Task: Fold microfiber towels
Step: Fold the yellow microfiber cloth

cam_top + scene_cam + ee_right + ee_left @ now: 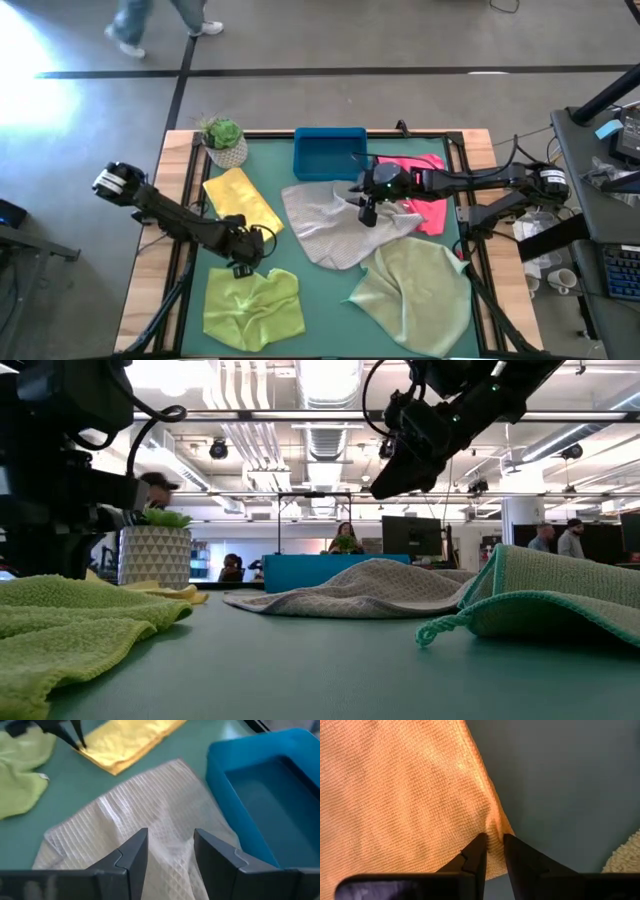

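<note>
The yellow towel [240,200] lies folded at the table's left, and my left gripper [252,250] is shut on its near edge [492,842]. A lime green towel [252,305] lies crumpled just near of that gripper. The light grey towel [328,228] lies spread in the middle. My right gripper [368,214] hangs open above its far right part [170,845], clear of it in the low view [398,472]. A hot pink towel [425,190] lies under the right arm. A pale sage towel [415,290] lies at the near right. My left gripper pinches the yellow towel's edge near a corner [496,827] between its two fingertips. The fingers come from above, pointing steeply down. The cloth puckers into a small ridge at the tips, and the rest of the towel lies flat on the table.
A blue tray [330,152] stands at the far middle and a potted plant [222,142] at the far left corner. Bare green table [320,290] shows between the lime and sage towels. People are in the room beyond.
</note>
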Motion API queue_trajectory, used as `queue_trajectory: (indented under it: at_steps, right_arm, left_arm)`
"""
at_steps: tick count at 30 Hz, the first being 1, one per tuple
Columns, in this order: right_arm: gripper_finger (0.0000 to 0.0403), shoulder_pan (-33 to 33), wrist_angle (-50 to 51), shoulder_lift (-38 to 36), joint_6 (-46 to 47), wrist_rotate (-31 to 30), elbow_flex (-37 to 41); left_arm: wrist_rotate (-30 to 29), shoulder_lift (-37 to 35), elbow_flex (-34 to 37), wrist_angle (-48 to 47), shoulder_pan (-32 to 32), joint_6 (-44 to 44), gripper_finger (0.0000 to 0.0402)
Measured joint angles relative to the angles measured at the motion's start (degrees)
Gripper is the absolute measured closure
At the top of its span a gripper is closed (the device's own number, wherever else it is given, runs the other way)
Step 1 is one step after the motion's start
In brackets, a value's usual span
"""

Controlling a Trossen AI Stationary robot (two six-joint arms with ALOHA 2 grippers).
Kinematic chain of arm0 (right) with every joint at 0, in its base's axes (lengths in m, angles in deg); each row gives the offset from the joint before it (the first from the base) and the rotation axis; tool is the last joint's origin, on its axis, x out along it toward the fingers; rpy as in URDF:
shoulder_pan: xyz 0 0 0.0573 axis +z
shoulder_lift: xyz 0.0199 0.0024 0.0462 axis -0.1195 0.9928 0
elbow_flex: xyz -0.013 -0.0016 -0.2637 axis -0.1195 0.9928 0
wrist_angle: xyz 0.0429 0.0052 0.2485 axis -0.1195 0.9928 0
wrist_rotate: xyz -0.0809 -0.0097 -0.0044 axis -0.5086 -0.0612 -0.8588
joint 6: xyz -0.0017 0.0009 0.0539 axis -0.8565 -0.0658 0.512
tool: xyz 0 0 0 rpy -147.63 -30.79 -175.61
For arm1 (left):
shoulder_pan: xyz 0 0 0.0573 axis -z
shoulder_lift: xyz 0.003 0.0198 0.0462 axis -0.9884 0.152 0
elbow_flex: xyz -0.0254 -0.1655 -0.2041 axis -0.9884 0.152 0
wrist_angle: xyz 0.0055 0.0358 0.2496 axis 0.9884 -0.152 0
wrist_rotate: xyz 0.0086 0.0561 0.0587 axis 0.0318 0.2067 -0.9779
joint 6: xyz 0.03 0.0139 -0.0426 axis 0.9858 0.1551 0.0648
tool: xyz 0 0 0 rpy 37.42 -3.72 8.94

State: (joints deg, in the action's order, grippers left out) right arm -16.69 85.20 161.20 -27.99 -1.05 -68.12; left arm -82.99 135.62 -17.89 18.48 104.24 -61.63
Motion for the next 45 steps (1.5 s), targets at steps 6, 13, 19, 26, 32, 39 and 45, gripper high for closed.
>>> queue_trajectory:
  at_steps: [6,13,19,26,32,39,45]
  right_arm:
    - [0.0252,-1.22,-2.71,5.42,0.91,5.18,-2.59]
    - [0.0252,-1.22,-2.24,16.22,-3.96,13.21,-12.72]
    - [0.0252,-1.2,3.38,24.75,-9.62,16.22,-22.49]
    - [0.0252,-1.14,5.95,31.41,-12.83,23.2,-30.85]
    - [0.0252,0.14,5.79,36.32,-17.65,27.51,-35.52]
    - [0.0252,2.68,6.05,43.79,-21.89,28.07,-43.13]
    - [0.0252,3.22,8.17,48.09,-23.76,27.99,-48.55]
  left_arm:
    - [0.0,0.92,0.01,0.19,-0.01,0.07,0.0361]
    - [0.05,-0.89,0.25,1.03,-0.11,0.02,0.0398]
    - [0.63,-4.6,-1.8,2.68,-0.11,0.08,0.0401]
    - [0.89,-8.29,-3.73,1.36,-0.11,0.5,0.0401]
    - [0.59,-8.87,-3.89,1.43,-0.09,0.5,0.0401]
    - [0.48,-9.0,-4.18,1.16,-0.09,0.46,0.0401]
    - [0.93,-9.07,-4.54,1.0,-0.09,0.14,0.0402]
